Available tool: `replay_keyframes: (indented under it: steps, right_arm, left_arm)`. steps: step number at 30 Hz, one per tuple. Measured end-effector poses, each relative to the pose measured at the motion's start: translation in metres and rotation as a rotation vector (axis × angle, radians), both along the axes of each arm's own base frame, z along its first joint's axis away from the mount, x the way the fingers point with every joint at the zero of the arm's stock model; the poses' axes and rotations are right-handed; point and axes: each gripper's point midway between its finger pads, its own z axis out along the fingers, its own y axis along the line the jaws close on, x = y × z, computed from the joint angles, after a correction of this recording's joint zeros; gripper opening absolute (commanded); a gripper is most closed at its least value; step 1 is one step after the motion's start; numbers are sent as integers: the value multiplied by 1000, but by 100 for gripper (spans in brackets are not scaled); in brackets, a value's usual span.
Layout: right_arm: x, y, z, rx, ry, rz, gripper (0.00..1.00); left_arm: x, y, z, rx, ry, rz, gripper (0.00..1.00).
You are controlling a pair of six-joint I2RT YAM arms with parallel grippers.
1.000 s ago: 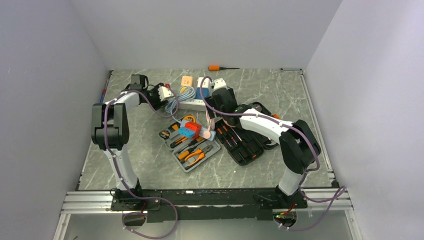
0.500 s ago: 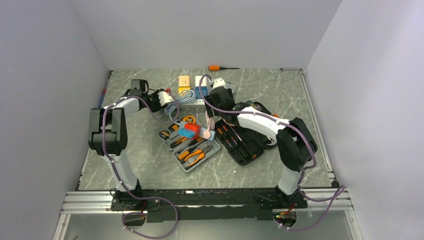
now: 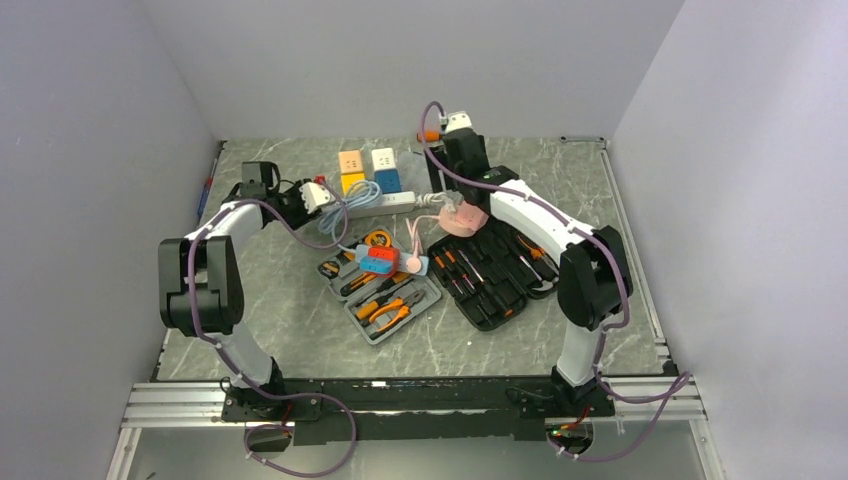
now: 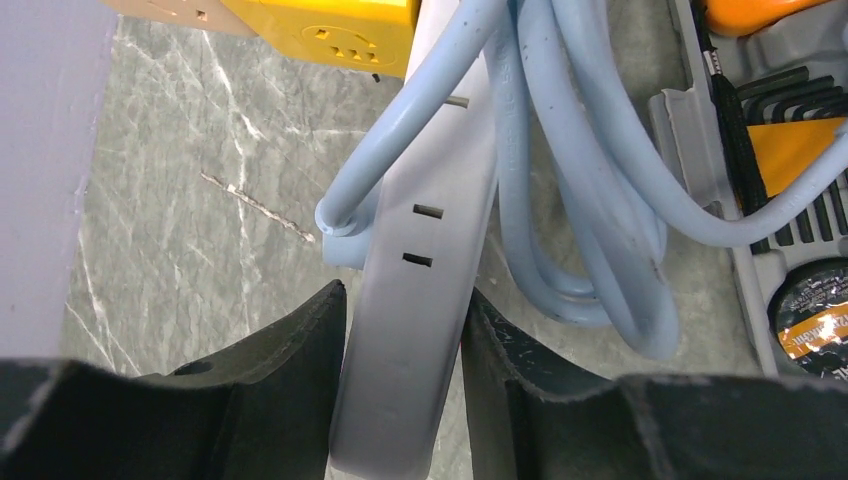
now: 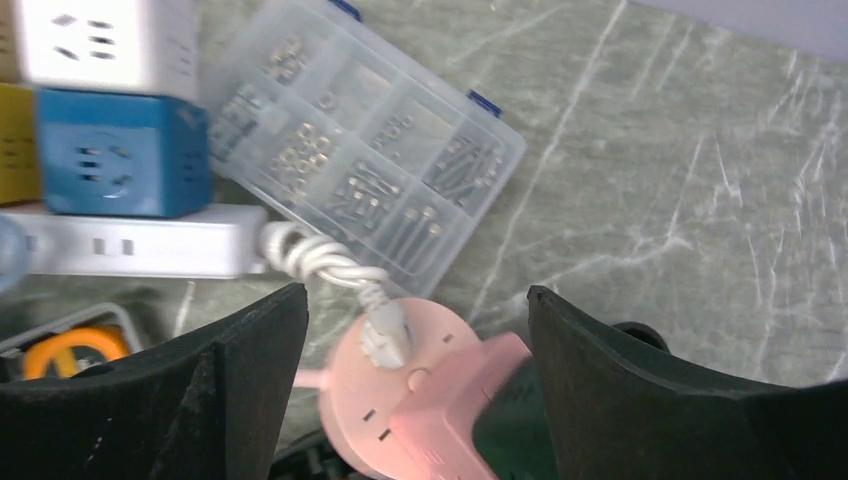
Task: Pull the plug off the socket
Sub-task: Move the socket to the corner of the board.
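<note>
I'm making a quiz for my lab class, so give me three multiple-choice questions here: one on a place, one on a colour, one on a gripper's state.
1. Where are the orange-handled pliers? A grey tool case; B black tool case; C by the back wall.
2. What colour is the round piece the white coiled cord runs to? A green; B pink; C black.
3. The left gripper is: A open above the cubes; B holding pliers; C clamped on the white power strip.
Answers: A, they lie in the grey case; B, the right wrist view shows pink; C, both fingers press the strip's sides.
</note>
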Motion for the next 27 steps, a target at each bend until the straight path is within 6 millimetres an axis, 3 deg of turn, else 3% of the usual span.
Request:
replay_keyframes:
  steps: [4, 9, 13, 16, 20, 25, 27]
  right_arm:
    - [5, -16, -24, -28, 76, 39, 76]
    - [-5, 4, -67, -50, 200, 166, 70]
    - [-8, 21, -82, -81, 233, 223, 79]
    - [-19, 28, -82, -109, 219, 239, 84]
    - [-35, 27, -56, -104, 161, 208, 87]
    - [-60, 18, 12, 26, 22, 145, 87]
    - [-79, 24, 35, 106, -30, 154, 86]
  left_arm:
    - [-3, 1, -4, 7, 0, 5, 17]
    - [-5, 0, -9, 12, 1, 6, 16]
    - [-5, 0, -10, 14, -2, 5, 16]
    - [-4, 0, -10, 18, -10, 5, 16]
    - [-5, 0, -12, 22, -12, 6, 16]
    - [-3, 1, -12, 27, -19, 8, 16]
    - [-3, 1, -12, 30, -20, 11, 16]
